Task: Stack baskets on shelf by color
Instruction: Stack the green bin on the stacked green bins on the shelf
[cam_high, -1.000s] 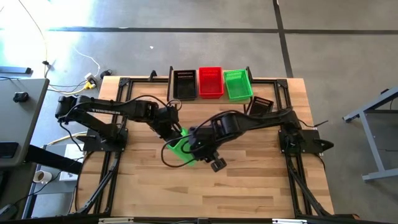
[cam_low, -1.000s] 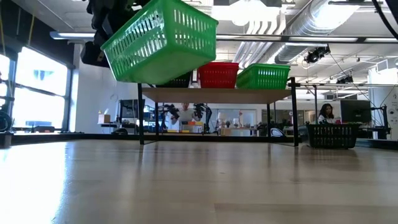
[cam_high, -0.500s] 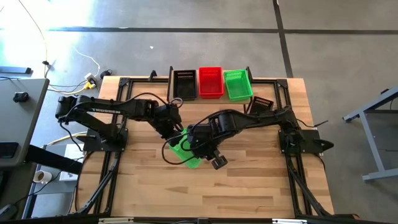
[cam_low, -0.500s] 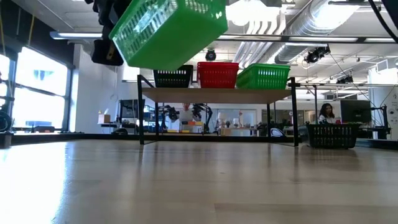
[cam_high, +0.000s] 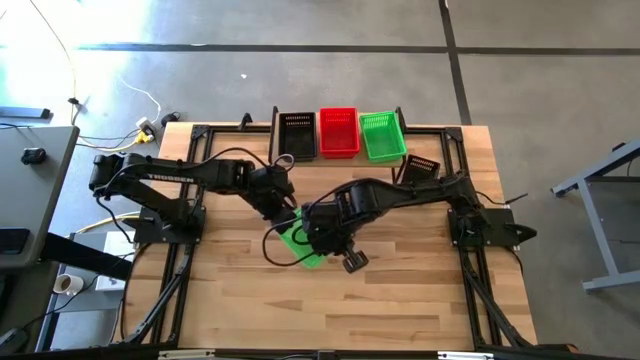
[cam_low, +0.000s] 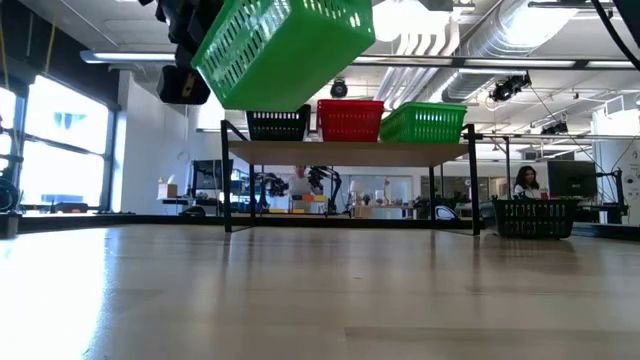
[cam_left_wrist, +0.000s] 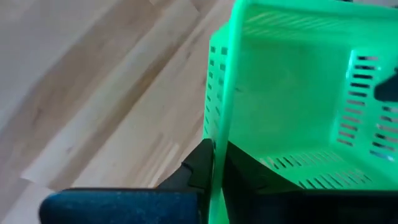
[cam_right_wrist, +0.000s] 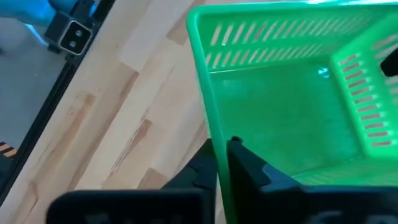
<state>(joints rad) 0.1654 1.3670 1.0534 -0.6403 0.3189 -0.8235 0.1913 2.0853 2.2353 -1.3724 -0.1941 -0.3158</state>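
A bright green lattice basket (cam_high: 298, 243) (cam_low: 285, 50) hangs tilted in the air above the middle of the table, carried by both grippers. My left gripper (cam_left_wrist: 217, 155) is shut on its wall from the table's left. My right gripper (cam_right_wrist: 222, 149) is shut on another wall from the right. A black basket (cam_high: 297, 135), a red one (cam_high: 338, 132) and a green one (cam_high: 382, 136) stand in a row on the shelf (cam_low: 350, 151) at the far edge. Another black basket (cam_high: 420, 168) sits on the table to the right. My left gripper pinches one side wall of the green basket just under its rim (cam_left_wrist: 219, 106), with one finger (cam_left_wrist: 198, 165) outside and the other (cam_left_wrist: 255, 177) inside. The basket is lifted clear of the table and tilted. My right gripper pinches another wall of the same basket below its rim (cam_right_wrist: 211, 106), one finger (cam_right_wrist: 199, 168) outside and one (cam_right_wrist: 249, 167) inside the hollow. The basket hangs clear of the table between the two grippers.
Bare wooden tabletop (cam_low: 320, 290) lies under the lifted basket and toward the near edge. The shelf stands on thin black legs (cam_low: 227, 190) with open room beneath it. Black frame rails (cam_high: 180, 260) run along both sides of the table.
Both grippers have kept the green basket at about the same height and place. The basket has tipped so that more of its underside faces the low camera. Neither gripper has let go.
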